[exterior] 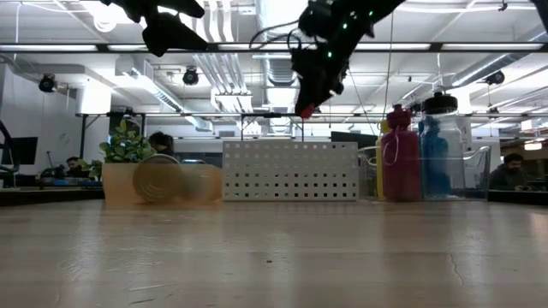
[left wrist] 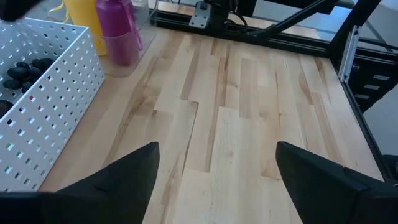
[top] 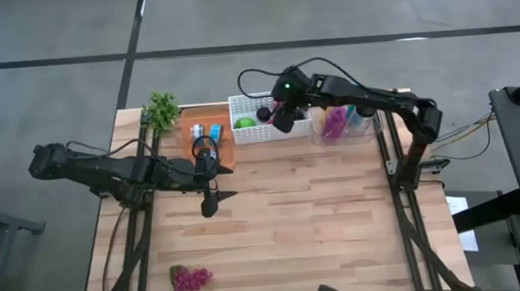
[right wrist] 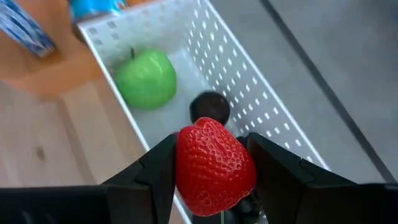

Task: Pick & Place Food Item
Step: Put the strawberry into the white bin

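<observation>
Two arms work over the wooden counter (top: 320,215), and the right one matters here: it reaches across to the white perforated basket (top: 250,132) at the far edge, while the left arm waits over the left part of the counter, near an orange tray (top: 225,141).

Directly under the right claw (right wrist: 211,163) lies the basket's open interior, so the coming move looks like a straight lowering or release rather than any sideways travel. Inside the basket, just beyond the claw, sit a green apple (right wrist: 145,79) and a dark round fruit (right wrist: 210,107). They are close together; whether they touch I cannot tell.

Between its two fingers the right claw pinches a red strawberry (right wrist: 214,167), held clear of the basket floor, with its pointed end downward as the low view shows it.

Over bare wood, the left claw (left wrist: 214,171) has its fingers spread wide, with nothing between them.
</observation>
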Motion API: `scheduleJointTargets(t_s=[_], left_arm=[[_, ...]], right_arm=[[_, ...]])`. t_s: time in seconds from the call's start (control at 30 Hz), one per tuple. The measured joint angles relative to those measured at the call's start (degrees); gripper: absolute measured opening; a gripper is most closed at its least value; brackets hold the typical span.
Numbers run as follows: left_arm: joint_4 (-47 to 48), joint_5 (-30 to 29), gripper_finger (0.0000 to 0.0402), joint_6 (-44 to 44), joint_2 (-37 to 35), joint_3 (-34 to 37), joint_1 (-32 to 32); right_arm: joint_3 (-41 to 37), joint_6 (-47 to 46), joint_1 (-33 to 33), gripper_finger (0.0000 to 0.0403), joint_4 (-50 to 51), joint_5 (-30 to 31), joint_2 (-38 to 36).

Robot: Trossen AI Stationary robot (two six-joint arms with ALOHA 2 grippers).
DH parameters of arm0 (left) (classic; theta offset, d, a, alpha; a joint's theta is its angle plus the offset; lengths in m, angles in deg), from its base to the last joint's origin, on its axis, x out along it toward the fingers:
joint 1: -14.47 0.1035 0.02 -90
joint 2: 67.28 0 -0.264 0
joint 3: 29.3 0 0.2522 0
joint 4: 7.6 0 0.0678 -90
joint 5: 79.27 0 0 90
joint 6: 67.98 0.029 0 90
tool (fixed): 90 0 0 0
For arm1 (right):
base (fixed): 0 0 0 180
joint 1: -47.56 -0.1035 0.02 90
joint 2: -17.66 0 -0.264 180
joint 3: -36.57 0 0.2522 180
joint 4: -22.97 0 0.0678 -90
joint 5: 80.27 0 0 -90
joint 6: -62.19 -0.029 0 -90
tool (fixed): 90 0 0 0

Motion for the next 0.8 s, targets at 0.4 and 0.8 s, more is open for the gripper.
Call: scheduleJointTargets(t_s=[0.4,0.8], left_arm=[[-0.01,0.0,0.0317,-0.03,0.0,0.0,0.0],[0.0,0.0,0.0303,-0.22,-0.01,0.0,0.0]], right_arm=[[0.33,0.03,2.59,0.0169,-0.09,-0.2,4.65],[0.35,0.48,2.77,0.0209,-0.31,0.2,4.79]])
